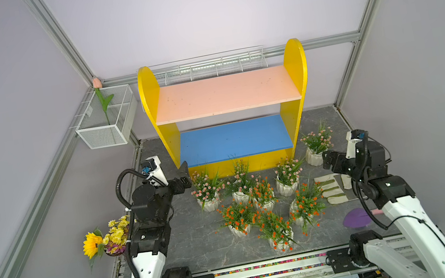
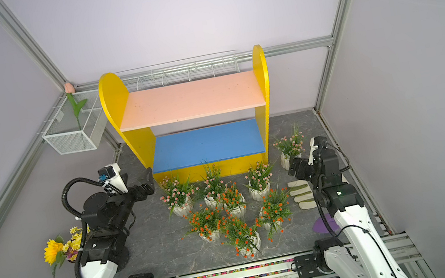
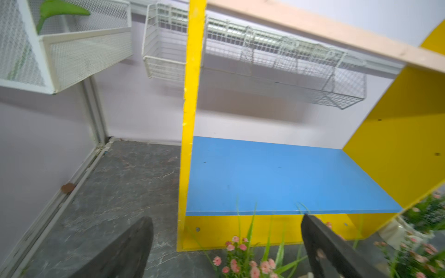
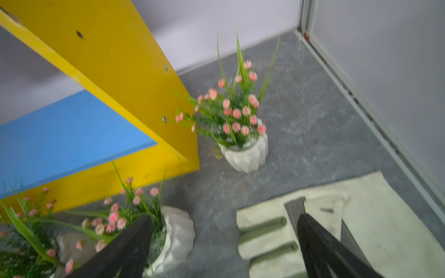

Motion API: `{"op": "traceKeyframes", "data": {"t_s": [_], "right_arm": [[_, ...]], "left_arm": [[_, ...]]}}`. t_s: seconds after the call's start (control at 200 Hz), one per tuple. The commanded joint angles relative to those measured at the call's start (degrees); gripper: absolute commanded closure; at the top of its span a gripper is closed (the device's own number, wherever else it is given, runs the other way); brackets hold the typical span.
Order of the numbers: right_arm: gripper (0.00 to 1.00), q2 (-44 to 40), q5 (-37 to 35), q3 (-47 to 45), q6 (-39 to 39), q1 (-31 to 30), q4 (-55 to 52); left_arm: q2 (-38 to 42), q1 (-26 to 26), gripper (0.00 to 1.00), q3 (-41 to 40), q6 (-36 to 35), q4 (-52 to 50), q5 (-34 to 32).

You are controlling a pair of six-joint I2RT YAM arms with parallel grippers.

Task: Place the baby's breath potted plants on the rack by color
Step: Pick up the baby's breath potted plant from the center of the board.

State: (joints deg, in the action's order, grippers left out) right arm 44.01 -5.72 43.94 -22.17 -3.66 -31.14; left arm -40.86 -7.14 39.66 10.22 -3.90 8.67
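The rack (image 1: 225,94) stands at the back with a peach upper board and a blue lower board (image 3: 277,178), both bare. Several baby's breath potted plants in white pots stand on the grey floor before it. Pink ones (image 1: 206,187) line the rack's front, one (image 4: 237,113) sits by its right panel, and orange ones (image 1: 238,217) stand nearer. My left gripper (image 1: 186,175) (image 3: 226,217) hovers open above the leftmost pink plant (image 3: 240,260). My right gripper (image 1: 327,160) (image 4: 224,216) is open and holds nothing, between a pink plant (image 4: 125,216) and the gloves.
A white mesh basket (image 1: 106,120) holding a pink tulip (image 1: 96,83) hangs on the left wall. A wire basket (image 1: 214,67) runs behind the rack. A sunflower bouquet (image 1: 103,239) stands at the left edge. Garden gloves (image 1: 332,188) and a purple piece (image 1: 356,218) lie at the right.
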Motion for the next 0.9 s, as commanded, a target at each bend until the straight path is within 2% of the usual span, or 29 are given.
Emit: {"op": "traceKeyframes", "data": {"t_s": [0.0, 0.055, 0.125, 0.355, 0.49, 0.665, 0.77, 0.895], "right_arm": [[0.09, -3.1, 2.3, 0.0, -7.2, -0.4, -18.9], [0.11, -5.0, 3.5, -0.5, -9.3, -0.9, -21.3], [0.19, -6.5, 5.7, -0.4, -11.4, -1.4, -23.0], [0.33, -6.4, 7.4, -0.8, -12.3, -1.7, -32.7], [0.37, -6.6, 8.9, -2.9, -12.7, -2.1, -34.2], [0.38, -11.8, 6.4, -2.6, -14.3, -2.1, -36.2], [0.4, -11.9, 6.3, -2.1, -14.7, -2.1, -38.7], [0.4, -17.7, 5.3, -1.7, -17.5, -2.1, -38.0]], "left_arm": [[0.8, -0.1, 0.01, 3.0, 2.5, -2.3, 5.1], [0.7, -0.2, 0.01, 3.8, 2.1, -3.4, 6.1], [1.3, -0.5, 0.01, 3.5, 2.3, -3.7, 6.8], [5.5, -0.9, 0.01, 0.9, 3.6, -3.1, 6.0], [7.8, -0.9, 0.01, -0.3, 4.5, -1.3, 6.4], [9.0, -0.9, 0.01, -0.8, 4.9, -1.3, 6.4], [8.9, -0.9, 0.01, -0.7, 5.2, -1.5, 6.8], [9.0, -0.9, 0.01, -0.9, 5.5, -1.3, 7.5]]}}
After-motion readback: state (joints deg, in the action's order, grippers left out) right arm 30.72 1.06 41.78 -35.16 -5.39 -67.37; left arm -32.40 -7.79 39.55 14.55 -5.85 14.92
